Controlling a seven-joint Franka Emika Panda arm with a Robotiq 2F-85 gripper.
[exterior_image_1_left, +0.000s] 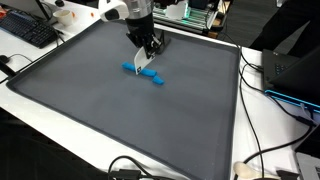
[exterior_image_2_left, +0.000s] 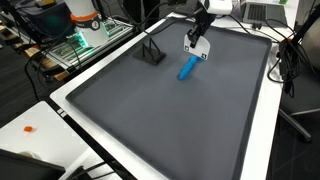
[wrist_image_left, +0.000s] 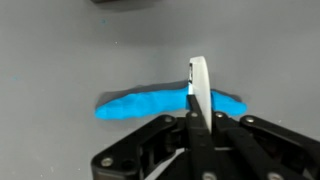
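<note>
- Exterior view: my gripper (exterior_image_1_left: 150, 67) points down over the far half of the dark grey flat mat (exterior_image_1_left: 90, 110), with the lower edge of the held white blade right at the blue piece (exterior_image_1_left: 143, 73). The piece is bright blue, long and narrow with an uneven outline; material unclear.
- The blue piece lies flat on the mat at a slant and shows on both sides of the blade. Touching or just above: cannot tell from here.
- The mat sits on a white tabletop (exterior_image_1_left: 50, 130). A black keyboard (exterior_image_1_left: 25, 30) lies off the mat's far corner, well apart from me. Black cables (exterior_image_1_left: 125, 168) lie at the near edge.
- Exterior view: the held blade is at the upper end of the blue piece (exterior_image_2_left: 186, 70), which reads here as a short bar lying on the mat (exterior_image_2_left: 150, 120).
- A black angled stand (exterior_image_2_left: 150, 50) is on the mat near the blue piece, not touching it. A small orange bit (exterior_image_2_left: 28, 128) lies on the white tabletop, well apart.
- Wrist view: my fingers (wrist_image_left: 198, 85) are drawn together. A flat white scraper blade held between them shows edge-on, with no gap visible between them, so the hand is closed.
- The blue piece (wrist_image_left: 140, 105) runs crosswise behind the tip of the gripper (wrist_image_left: 198, 70) and sticks out on either side.
- Whether the blade touches the blue piece or is just above it, I cannot tell.
</note>
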